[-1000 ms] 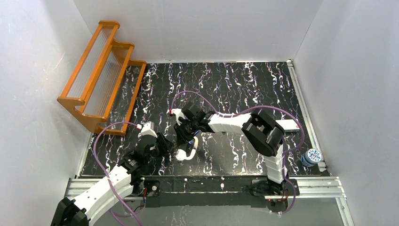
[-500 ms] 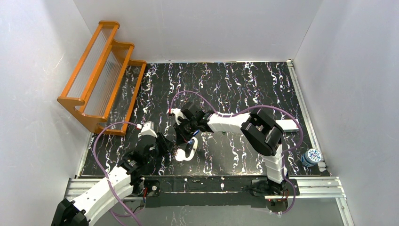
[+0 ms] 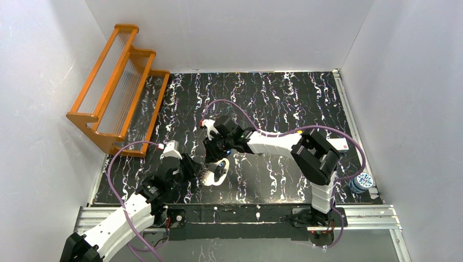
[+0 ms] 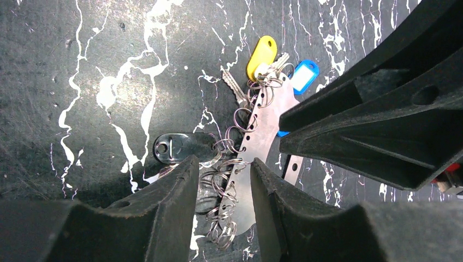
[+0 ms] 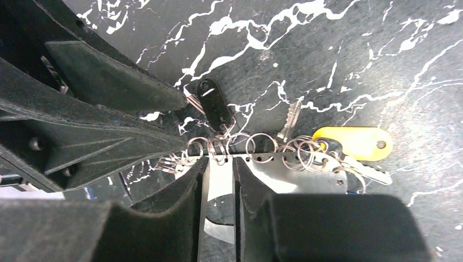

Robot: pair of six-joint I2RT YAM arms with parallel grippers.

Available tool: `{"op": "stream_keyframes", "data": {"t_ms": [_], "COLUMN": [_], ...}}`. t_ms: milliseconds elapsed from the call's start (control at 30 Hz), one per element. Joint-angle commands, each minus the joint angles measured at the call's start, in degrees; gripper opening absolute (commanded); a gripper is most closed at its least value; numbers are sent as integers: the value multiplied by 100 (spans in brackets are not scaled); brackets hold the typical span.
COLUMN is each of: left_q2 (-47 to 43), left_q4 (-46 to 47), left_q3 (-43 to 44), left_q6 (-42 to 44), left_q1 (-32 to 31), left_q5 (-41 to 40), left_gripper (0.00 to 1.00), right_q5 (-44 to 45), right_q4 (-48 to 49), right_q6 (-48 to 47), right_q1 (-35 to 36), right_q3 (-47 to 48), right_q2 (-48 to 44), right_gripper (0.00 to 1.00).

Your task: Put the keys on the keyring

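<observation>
The keyring (image 4: 262, 131) is a flat silver plate with a row of thin wire rings along one edge, lying on the black marbled table (image 3: 284, 98). A yellow-headed key (image 4: 261, 50) and a blue-headed key (image 4: 304, 73) hang at its far end, beside a bare metal key (image 5: 291, 123) and a black tag (image 4: 177, 147). My left gripper (image 4: 223, 164) is partly open across the plate's near end and its rings. My right gripper (image 5: 220, 162) sits over the keyring (image 5: 284, 174). Its jaws are a narrow gap apart, with a wire ring at the tips. Seen from above, both grippers meet at the keyring (image 3: 221, 173).
An orange stepped rack (image 3: 117, 87) leans at the back left. A small blue and white tin (image 3: 361, 182) stands on the table at the right edge, with a white box (image 3: 338, 144) beyond it. White walls close in three sides.
The right arm's elbow has swung to the right and its wrist has shifted slightly. The keyring has nudged a little with it. The left arm has stayed put.
</observation>
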Motion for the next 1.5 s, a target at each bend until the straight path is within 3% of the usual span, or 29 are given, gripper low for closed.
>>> {"op": "stream_keyframes", "data": {"t_ms": [0,467,700,1133,1267,1467], "left_q2": [-69,-209,-197,-211,-223,-229], "left_q4": [-116,-272,-264,-259,-259,-259], "left_q3": [54,45,19,-20,-16,-16], "left_q6": [80,70,25,-4,-5,-5], "left_q1": [-24,-24,-24,-23,-24,-24], "left_q5": [-32,-85,-76,-89,-80,-85], "left_gripper": [38,38,38,38,38,38], "right_q5": [195,-425,-313,-70,-415,-750], "right_q4": [148,-161,-261,-326,-130,176], "right_q6": [-18,-96,-111,-96,-191,-341], "right_q1": [-16,4,33,35,40,62], "right_q3": [-14,340,455,528,398,148], "right_q2": [-196,394,600,573,430,213], "right_gripper": [32,32,33,11,13,29]}}
